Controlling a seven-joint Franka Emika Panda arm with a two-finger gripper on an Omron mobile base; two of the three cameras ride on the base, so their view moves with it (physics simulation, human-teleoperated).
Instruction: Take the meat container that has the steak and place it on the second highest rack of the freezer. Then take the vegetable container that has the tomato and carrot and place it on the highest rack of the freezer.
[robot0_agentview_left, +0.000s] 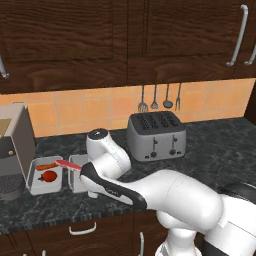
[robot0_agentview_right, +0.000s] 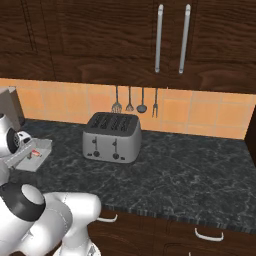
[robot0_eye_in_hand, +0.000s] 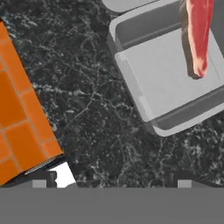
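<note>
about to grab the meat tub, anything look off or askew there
Yes: the steak is not lying flat in the meat container. One end pokes out over the rim toward the vegetable container, so it may shift when lifted.

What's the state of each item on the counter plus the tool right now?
meat container: on the counter, uncovered, not gripped
steak: lying in it, one end over the rim
vegetable container: on the counter, uncovered, beside the meat container
tomato: inside it
carrot: inside it, lying flat
toaster: slots empty
tool: open, above the counter, holding nothing
</note>
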